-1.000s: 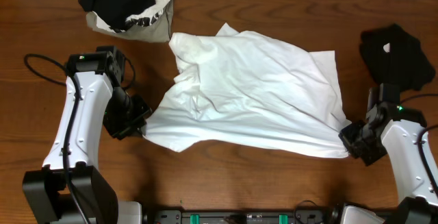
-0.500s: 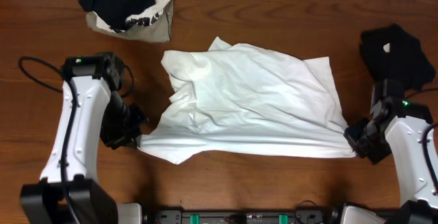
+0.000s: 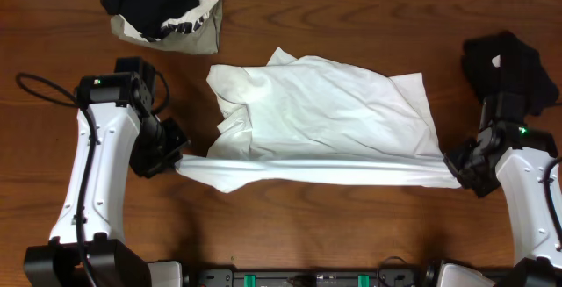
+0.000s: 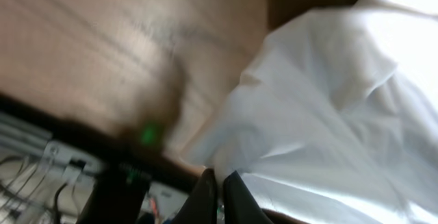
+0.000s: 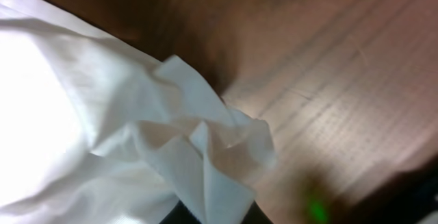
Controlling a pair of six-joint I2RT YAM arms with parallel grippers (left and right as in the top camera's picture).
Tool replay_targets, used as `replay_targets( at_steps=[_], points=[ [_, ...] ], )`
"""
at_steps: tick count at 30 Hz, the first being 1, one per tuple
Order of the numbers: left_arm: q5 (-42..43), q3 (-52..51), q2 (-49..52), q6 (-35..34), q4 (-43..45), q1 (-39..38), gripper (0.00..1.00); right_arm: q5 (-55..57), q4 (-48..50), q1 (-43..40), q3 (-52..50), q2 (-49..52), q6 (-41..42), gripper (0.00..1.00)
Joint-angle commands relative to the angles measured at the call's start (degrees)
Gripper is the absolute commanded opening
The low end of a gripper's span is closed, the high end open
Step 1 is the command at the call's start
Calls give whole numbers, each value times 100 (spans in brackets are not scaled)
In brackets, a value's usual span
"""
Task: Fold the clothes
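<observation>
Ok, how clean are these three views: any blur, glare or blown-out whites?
Overhead: sharp, evenly lit, folds readable on the white T-shirt, soft shadow on the table under its taut near edge. Left wrist: smeared, wood grain streaked, cloth overexposed at upper right. Right wrist: cloth blown out at left, bunched corner's creases clear, wood soft.

The table (image 3: pixel 351 234) is viewed straight down from well above, with the left arm (image 3: pixel 97 173) and right arm (image 3: pixel 531 190) entering at the lower corners. Each wrist view is taken close up, tilted toward the wood. The white T-shirt (image 3: pixel 334 120) is shared by all three views.
</observation>
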Motion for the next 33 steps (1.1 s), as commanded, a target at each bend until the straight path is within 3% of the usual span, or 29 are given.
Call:
replay_targets(
  at_steps=[1, 16, 33],
  points=[
    [-214, -28, -15, 70, 229, 20, 6, 61, 168, -46, 127, -63, -44, 6],
    [-195, -98, -2, -72, 1512, 17, 6, 83, 994, 96, 116, 136, -44, 7],
    [-195, -210, 769, -234, 1635, -632, 7, 118, 1976, 127, 116, 599, -691, 12]
  ],
)
